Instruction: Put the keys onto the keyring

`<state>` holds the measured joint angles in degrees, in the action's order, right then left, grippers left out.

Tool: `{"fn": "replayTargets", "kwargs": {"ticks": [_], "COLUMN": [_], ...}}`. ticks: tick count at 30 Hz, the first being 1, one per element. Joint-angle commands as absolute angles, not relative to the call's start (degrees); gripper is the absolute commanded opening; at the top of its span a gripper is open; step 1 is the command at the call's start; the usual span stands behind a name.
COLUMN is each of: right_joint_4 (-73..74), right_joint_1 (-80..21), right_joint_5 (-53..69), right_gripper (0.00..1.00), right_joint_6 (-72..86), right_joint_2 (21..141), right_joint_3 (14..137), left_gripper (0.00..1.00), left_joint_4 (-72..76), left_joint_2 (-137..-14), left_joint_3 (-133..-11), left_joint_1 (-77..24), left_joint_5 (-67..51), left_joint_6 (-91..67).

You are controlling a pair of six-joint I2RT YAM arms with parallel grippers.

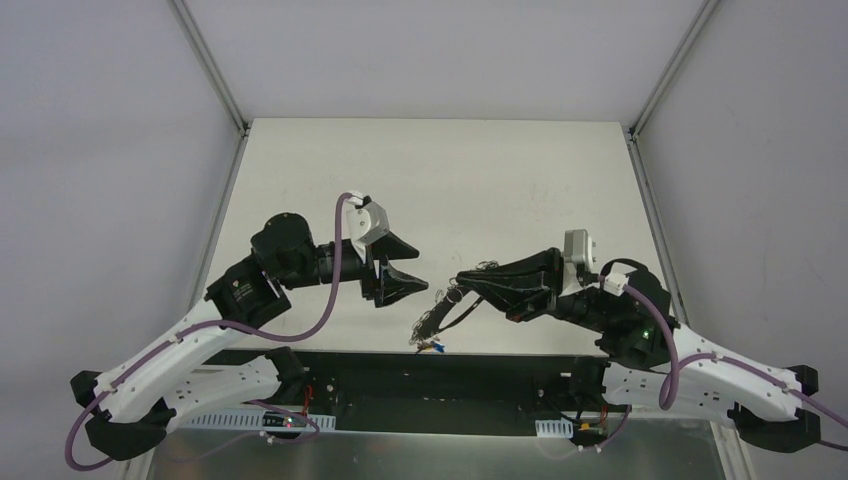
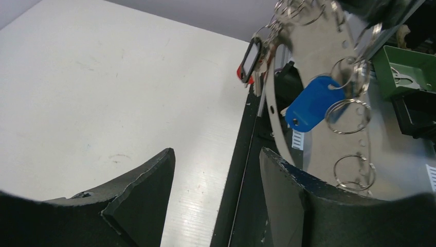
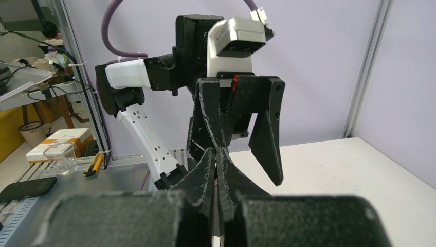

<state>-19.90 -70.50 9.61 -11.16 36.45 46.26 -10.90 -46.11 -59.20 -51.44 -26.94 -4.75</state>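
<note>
My right gripper [image 1: 457,289] is shut on the keyring [image 1: 437,316], a silvery loop strung with small rings that dangles from it above the table's near edge. Keys with blue and yellow heads [image 1: 432,347] hang at its low end. In the left wrist view the keyring [image 2: 269,103] hangs at the upper right with a blue key head [image 2: 311,104], a red one [image 2: 240,73] and several loose rings [image 2: 349,116]. My left gripper [image 1: 421,271] is open and empty, just left of the keyring and facing the right gripper. Its jaws [image 2: 216,154] stand wide apart. In the right wrist view my right gripper [image 3: 217,152] is shut and the left gripper [image 3: 241,154] is open opposite it.
The white table [image 1: 450,180] stretches behind both arms. A black rail [image 1: 400,375] runs along its near edge under the hanging keys. A green bin [image 2: 406,67] and cluttered benches lie off the table.
</note>
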Motion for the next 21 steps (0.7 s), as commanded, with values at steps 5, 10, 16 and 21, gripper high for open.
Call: {"fn": "replayTargets", "kwargs": {"ticks": [5, 10, 16, 21], "right_joint_4": [-18.6, -16.3, -15.6, -15.1], "right_joint_1": [-70.8, -70.8, -70.8, -70.8], "right_joint_5": [9.5, 10.8, 12.8, 15.3], "right_gripper": [0.0, 0.0, 0.0, 0.0], "right_joint_6": [-10.1, -10.2, -9.8, -9.3], "right_joint_2": [33.9, 33.4, 33.8, 34.2], "right_joint_3": [50.0, 51.4, 52.6, 54.6], "left_gripper": [0.63, 0.65, 0.65, 0.66], "left_joint_4": [-0.8, 4.4, 15.3, 24.3], "left_joint_2": [-46.2, -47.2, -48.9, -49.1], "left_joint_3": [-52.4, -50.2, -46.8, -43.7], "left_joint_1": [-51.9, -51.8, -51.8, -51.8], "left_joint_5": [-27.0, -29.0, -34.1, -36.4], "left_joint_6": [-10.2, -13.0, -20.0, -25.1]}}
